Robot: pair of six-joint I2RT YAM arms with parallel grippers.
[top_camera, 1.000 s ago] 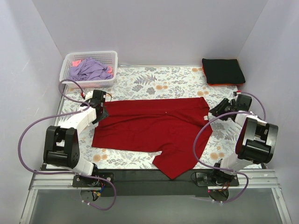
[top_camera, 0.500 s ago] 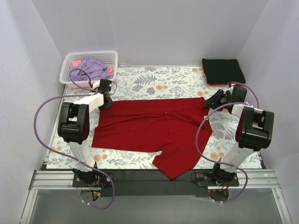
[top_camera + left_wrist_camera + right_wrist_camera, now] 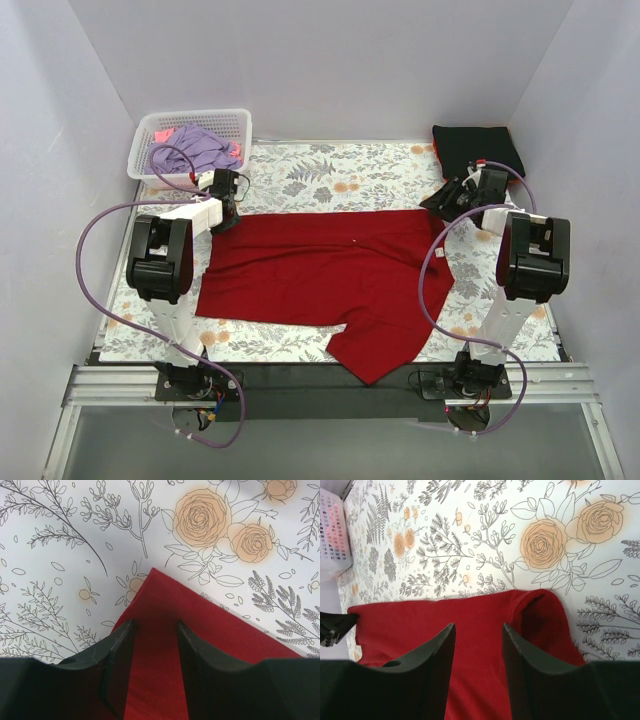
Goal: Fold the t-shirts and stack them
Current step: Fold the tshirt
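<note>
We see the red tee (image 3: 330, 275) spread flat on the tabletop (image 3: 330, 170); the left end effector (image 3: 154, 630) sits over its far-left corner, the right end effector (image 3: 479, 630) over its far-right corner (both part-open, gripping nothing).

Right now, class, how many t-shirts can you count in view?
5: the deep-red t-shirt spread mid-table; the black t-shirt folded at far right atop the orange-red t-shirt; the lavender t-shirt and pink t-shirt in the basket. More may lie hidden.
</note>
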